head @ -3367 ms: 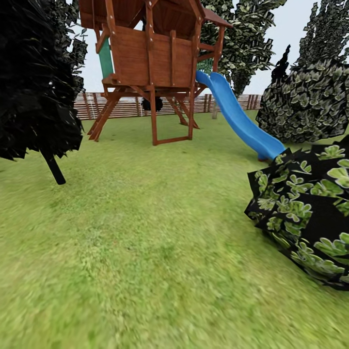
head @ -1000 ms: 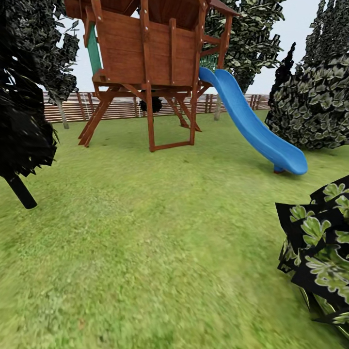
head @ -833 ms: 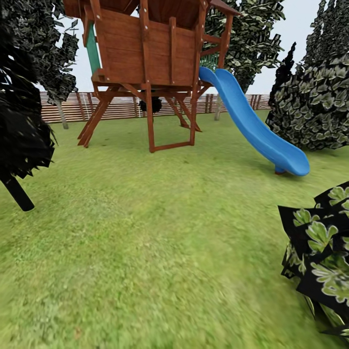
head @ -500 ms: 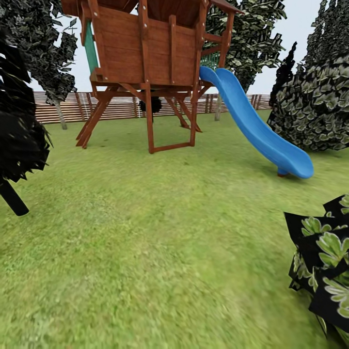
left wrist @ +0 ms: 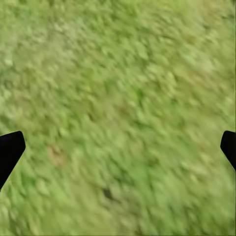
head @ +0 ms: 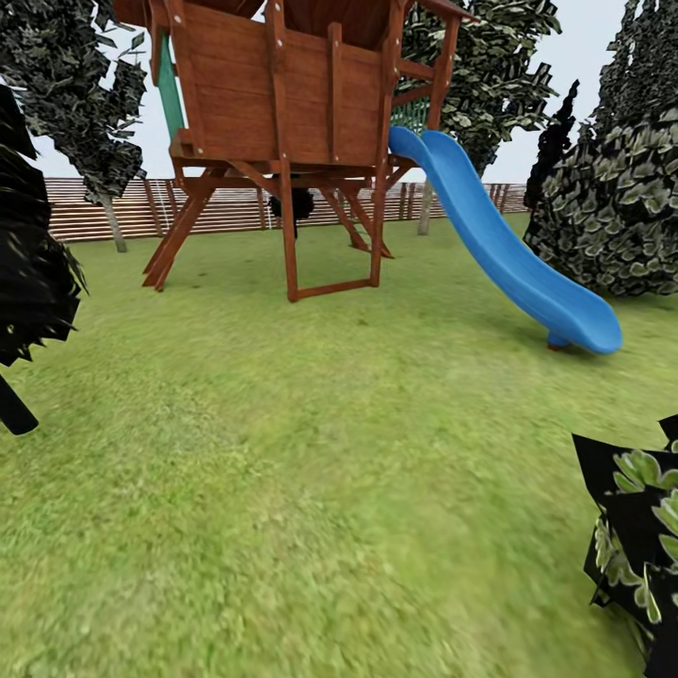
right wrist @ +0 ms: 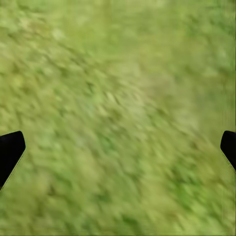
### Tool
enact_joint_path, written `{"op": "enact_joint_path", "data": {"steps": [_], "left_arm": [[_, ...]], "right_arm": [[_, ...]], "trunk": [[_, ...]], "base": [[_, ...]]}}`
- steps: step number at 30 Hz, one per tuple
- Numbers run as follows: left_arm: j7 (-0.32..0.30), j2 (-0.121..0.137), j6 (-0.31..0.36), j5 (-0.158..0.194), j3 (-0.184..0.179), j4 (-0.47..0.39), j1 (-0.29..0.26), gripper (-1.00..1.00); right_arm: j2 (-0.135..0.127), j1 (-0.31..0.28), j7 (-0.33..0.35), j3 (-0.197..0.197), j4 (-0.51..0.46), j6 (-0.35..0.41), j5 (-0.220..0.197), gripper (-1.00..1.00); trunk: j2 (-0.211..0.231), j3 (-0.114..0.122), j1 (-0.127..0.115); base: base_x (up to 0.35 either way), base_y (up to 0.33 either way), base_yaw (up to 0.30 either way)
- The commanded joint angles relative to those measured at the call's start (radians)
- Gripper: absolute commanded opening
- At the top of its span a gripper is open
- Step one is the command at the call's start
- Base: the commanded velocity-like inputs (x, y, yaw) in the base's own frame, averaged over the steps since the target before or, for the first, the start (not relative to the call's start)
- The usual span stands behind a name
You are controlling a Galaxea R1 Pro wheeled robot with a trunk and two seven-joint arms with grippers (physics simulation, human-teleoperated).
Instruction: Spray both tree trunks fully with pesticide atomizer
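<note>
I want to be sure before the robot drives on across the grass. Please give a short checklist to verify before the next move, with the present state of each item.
1. Both pincers empty: ok. The left pincer and the right pincer are open, with lawn between the tips.
2. Pesticide atomizer located: not ok; the head view gives lawn and play equipment.
3. Paved floor located: not ok; only grass lies ahead.
4. Path straight ahead free: ok up to the wooden play tower.
5. Right side clearance: cannot tell; a dark leafy bush stands close.
6. Blue slide out of the way: ok, it stands off to the right.
</note>
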Motion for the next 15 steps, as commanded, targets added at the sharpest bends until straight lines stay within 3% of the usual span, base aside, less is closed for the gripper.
{"op": "enact_joint_path", "data": {"steps": [1,15], "left_arm": [[0.000,0.000,-0.003,0.004,0.000,0.001,-0.001,1.00],[0.001,0.000,-0.003,0.004,0.000,0.001,-0.001,1.00]], "right_arm": [[0.000,-0.001,0.000,-0.003,0.001,-0.003,0.006,1.00],[0.000,-0.001,0.000,-0.003,0.001,-0.003,0.006,1.00]], "trunk": [[0.000,-0.001,0.000],[0.000,-0.001,0.000]], "base": [[0.339,0.000,0.000],[0.339,0.000,-0.032]]}}
